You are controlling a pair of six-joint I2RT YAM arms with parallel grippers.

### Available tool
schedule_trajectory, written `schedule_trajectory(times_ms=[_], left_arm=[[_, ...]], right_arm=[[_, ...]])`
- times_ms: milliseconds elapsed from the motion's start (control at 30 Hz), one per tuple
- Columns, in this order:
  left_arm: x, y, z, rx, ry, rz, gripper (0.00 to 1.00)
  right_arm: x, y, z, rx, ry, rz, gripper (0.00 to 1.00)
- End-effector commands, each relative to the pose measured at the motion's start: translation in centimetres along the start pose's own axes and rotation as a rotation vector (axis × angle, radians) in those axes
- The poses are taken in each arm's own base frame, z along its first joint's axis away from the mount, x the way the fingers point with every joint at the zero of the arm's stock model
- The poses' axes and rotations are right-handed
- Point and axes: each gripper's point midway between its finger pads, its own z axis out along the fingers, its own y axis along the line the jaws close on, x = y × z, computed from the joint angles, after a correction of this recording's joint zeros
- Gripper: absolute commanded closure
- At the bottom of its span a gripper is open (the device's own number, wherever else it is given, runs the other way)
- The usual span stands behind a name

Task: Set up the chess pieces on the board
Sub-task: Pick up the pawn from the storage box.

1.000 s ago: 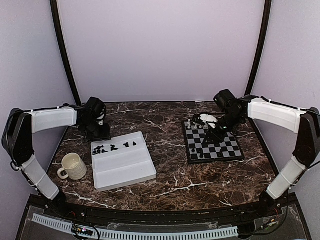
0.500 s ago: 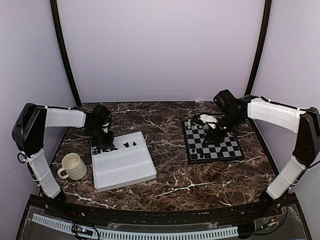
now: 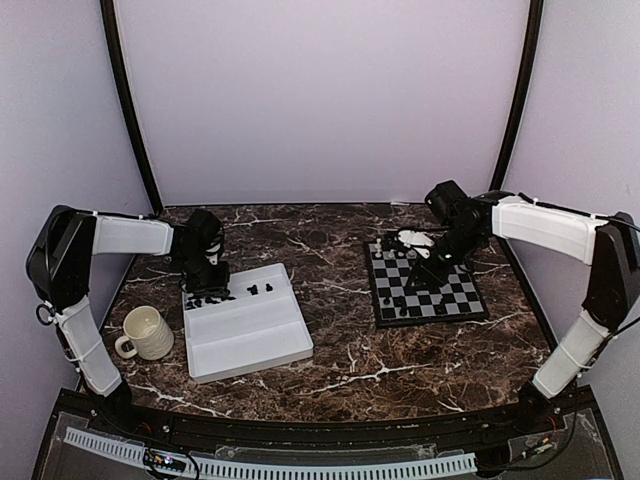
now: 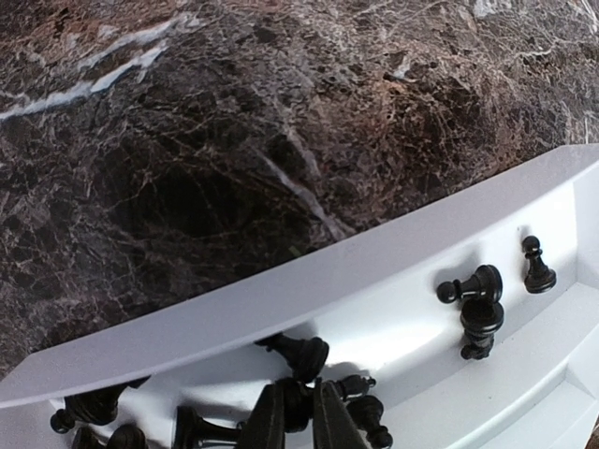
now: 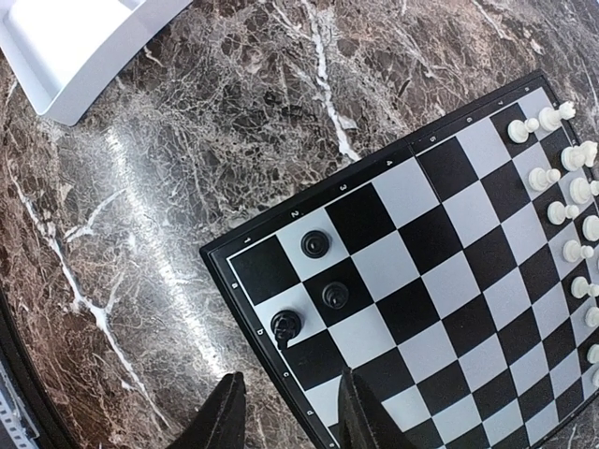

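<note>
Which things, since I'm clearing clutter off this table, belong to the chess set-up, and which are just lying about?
Belongs to the job:
- board
- black chess pieces, most in the tray, a few on the board
- white chess pieces, on the board
- white tray, holding the black pieces

Just lying about:
- mug, beside the tray

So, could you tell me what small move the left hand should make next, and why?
Probably a slow, straight lift. The left hand grips one black piece in the white tray, with other pieces crowded right beside it, so pulling sideways would likely knock them. Few black pieces stand on the board.
</note>
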Motion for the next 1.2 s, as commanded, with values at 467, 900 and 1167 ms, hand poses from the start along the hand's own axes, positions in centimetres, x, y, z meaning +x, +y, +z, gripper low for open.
schedule_trajectory(times_ms=[467, 900, 1167], left_arm=[[-1.5, -1.8, -7.3, 0.108, -0.182, 0.006, 0.96], [-0.3, -0.4, -3.9, 0.048, -0.105, -0.04, 0.72], [-1.3, 0.1, -1.5, 0.011, -0.117, -0.123, 0.7]], right_arm=[[-15.9, 1.5, -0.8, -0.072, -0.33, -0.012, 0.65], [-19.1, 6.5, 5.0, -0.219, -0.27, -0.017, 0.66], [-17.9, 6.9, 4.6, -0.208, -0.26, -0.028, 0.66]])
